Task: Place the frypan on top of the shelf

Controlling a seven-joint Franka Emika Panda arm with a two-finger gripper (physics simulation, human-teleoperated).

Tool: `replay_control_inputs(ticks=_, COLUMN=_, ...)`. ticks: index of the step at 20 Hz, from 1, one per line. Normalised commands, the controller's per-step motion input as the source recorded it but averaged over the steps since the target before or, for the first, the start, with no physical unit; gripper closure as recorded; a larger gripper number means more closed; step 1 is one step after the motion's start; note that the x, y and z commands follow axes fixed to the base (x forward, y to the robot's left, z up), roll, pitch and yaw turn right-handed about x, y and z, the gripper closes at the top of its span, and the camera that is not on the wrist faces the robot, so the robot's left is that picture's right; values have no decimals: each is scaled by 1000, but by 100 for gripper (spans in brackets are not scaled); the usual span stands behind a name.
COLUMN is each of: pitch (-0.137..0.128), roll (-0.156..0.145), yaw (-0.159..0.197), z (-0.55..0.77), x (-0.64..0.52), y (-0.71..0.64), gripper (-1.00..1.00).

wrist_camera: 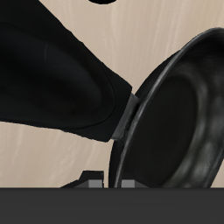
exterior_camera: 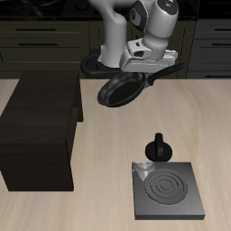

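Currently the round, shallow black frypan (exterior_camera: 117,89) is held aloft, clamped by its rim in the two-finger gripper (exterior_camera: 150,70), beside the large dark wooden shelf (exterior_camera: 41,126); it should be carried level over the flat top, then lowered gently

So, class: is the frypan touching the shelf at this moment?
Apart. In the exterior view the frypan hangs from the claw in the air, past the shelf, with bare table showing between them.
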Motion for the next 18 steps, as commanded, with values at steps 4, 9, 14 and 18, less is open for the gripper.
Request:
replay_control_inputs(ticks=4, pitch=-41, roll=-1, yaw=-10, z=417, x=-53, y=-105, gripper=100)
replay_control_inputs(ticks=9, pitch=-43, roll=-8, yaw=-5, z=380, x=-45, y=-113, gripper=100)
replay_control_inputs(ticks=14, pitch=-37, roll=4, yaw=-5, z=340, x=-45, y=-69, gripper=100)
replay_control_inputs(ticks=18, pitch=-37, roll=-2, yaw=1, z=297, x=-24, y=-47, gripper=100)
